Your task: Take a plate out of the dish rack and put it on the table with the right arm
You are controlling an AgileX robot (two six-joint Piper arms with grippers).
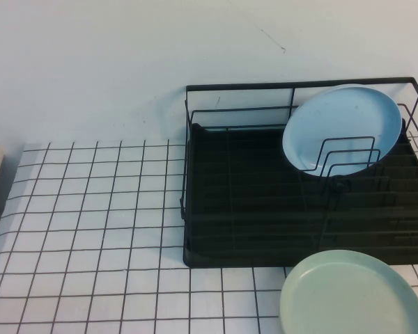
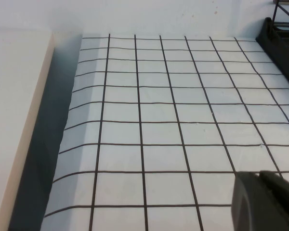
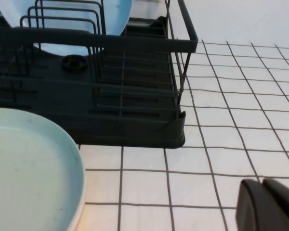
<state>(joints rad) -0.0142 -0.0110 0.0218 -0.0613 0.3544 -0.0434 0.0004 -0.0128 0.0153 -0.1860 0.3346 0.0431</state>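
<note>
The light sky-blue plate (image 1: 341, 125) stands tilted against the upright wire dividers at the back right of the black dish rack (image 1: 237, 202). In the right wrist view the plate (image 3: 116, 14) shows behind the rack's rail (image 3: 86, 37). My right gripper (image 3: 261, 182) is shut and empty, low over the gridded table (image 3: 231, 120), apart from the rack's corner. My left gripper (image 2: 257, 174) is shut and empty over bare table (image 2: 159, 120), far from the rack. Neither arm shows in the high view.
A pale mint-green plate (image 1: 352, 296) lies flat on the table in front of the rack, also in the right wrist view (image 3: 29, 168). The gridded table (image 1: 90, 223) spreads left of the rack. A pale raised edge (image 2: 19, 120) borders the table's left side.
</note>
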